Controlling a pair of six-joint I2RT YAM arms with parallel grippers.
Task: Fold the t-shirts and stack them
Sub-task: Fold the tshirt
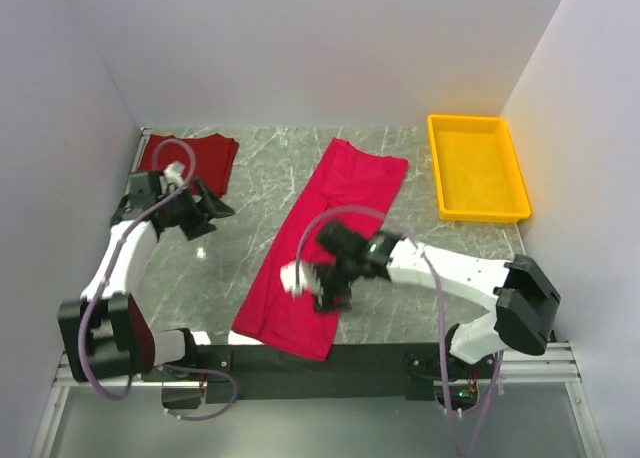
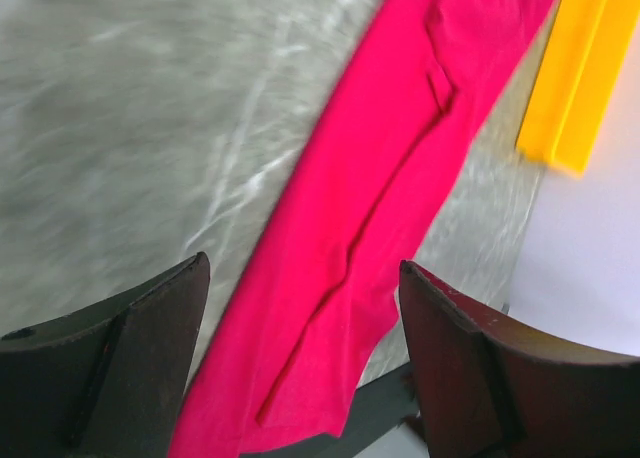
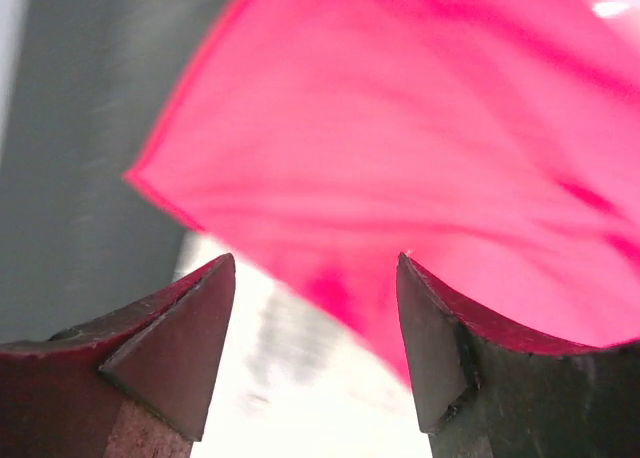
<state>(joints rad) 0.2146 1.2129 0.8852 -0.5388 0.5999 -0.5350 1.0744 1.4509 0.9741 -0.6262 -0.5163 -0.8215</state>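
Note:
A crimson-pink t-shirt (image 1: pixel 325 228) lies folded into a long strip, running diagonally from the table's middle back to the front edge. It also shows in the left wrist view (image 2: pixel 370 208) and in the right wrist view (image 3: pixel 420 148). A darker red t-shirt (image 1: pixel 195 160) lies folded at the back left. My left gripper (image 1: pixel 212 208) is open and empty, just in front of the darker shirt, above bare table. My right gripper (image 1: pixel 330 296) is open and empty, low over the near end of the pink strip, by its right edge.
A yellow plastic tray (image 1: pixel 478 168) stands at the back right; its edge shows in the left wrist view (image 2: pixel 580 68). White walls close the left, back and right. The grey marble tabletop (image 1: pixel 255 178) ends at a black rail at the front.

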